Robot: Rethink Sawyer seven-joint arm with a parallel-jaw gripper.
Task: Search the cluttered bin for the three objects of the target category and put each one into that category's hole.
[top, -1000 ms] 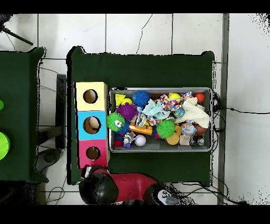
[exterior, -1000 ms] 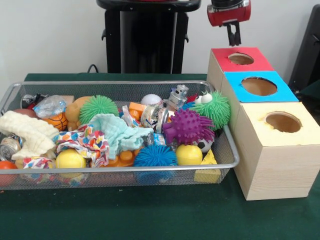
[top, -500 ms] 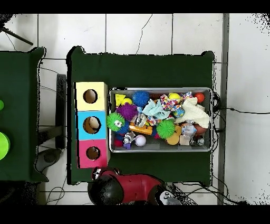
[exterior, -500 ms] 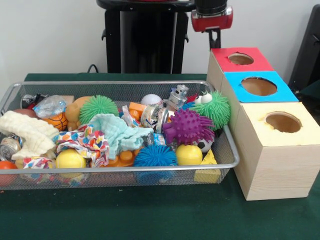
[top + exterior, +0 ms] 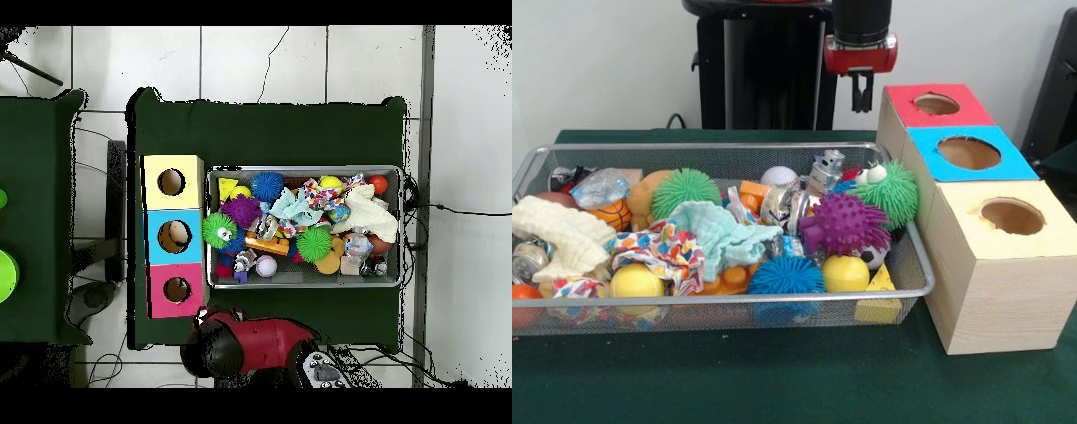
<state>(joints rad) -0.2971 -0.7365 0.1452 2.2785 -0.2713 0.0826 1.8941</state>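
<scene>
My gripper [image 5: 862, 104] hangs above the table behind the wire bin's [image 5: 724, 148] back right corner, left of the red-topped box [image 5: 964, 92]. Its fingers look shut with nothing between them. In the overhead view only the red arm [image 5: 250, 345] shows, below the bin [image 5: 305, 169]; the gripper itself is hidden under it. Three hole boxes stand in a row beside the bin: red, blue-topped [image 5: 927, 147] and yellow-topped [image 5: 971, 199]. The bin holds a purple spiky ball [image 5: 843, 223], green spiky balls [image 5: 896, 190] [image 5: 684, 190], a blue spiky ball [image 5: 786, 276], yellow balls [image 5: 846, 272] and cloths [image 5: 724, 234].
A toy robot [image 5: 825, 170], a white ball [image 5: 779, 176], a mini basketball [image 5: 613, 212], a white cloth [image 5: 556, 231] and a patterned cloth [image 5: 666, 247] crowd the bin. The black pedestal [image 5: 768, 66] stands behind it. A second green table [image 5: 35, 215] lies at the overhead view's left.
The gripper has moved left in the front view, from above the red box's hole to behind the bin's back right corner. Nothing in the bin has shifted.
</scene>
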